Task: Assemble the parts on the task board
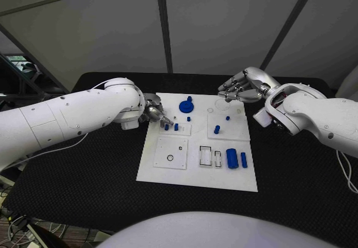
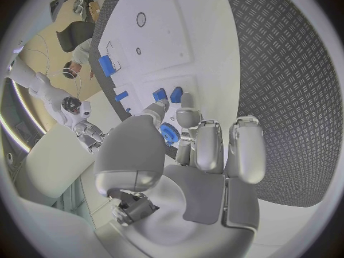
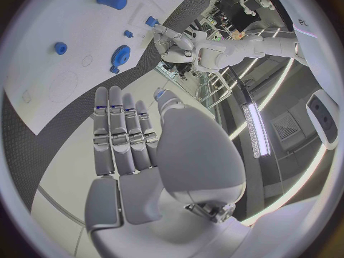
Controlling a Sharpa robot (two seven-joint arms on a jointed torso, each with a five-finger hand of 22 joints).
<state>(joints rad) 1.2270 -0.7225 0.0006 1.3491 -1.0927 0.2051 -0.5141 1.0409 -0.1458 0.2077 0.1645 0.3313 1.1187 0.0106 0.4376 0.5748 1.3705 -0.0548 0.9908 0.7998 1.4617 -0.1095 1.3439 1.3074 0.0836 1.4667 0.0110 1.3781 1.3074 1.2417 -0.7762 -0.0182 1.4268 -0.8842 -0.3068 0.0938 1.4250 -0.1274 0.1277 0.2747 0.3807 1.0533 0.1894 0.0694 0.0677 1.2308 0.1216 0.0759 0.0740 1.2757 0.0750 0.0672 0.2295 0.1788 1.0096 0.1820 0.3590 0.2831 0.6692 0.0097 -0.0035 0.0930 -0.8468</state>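
Head view: the board (image 1: 195, 175) lies mid-table. The left hand (image 1: 154, 111) sits at its far left edge, fingertips down by two small pegs (image 1: 170, 126) — whether it pinches anything, the view cannot tell. The gear (image 1: 185, 106) stands just beyond. The right hand (image 1: 239, 89) hovers at the far right corner, fingers loosely curled, holding nothing.

Left wrist view: the gear (image 2: 168, 134) shows between thumb and fingers.

Right wrist view: fingers (image 3: 120, 133) straight, released.
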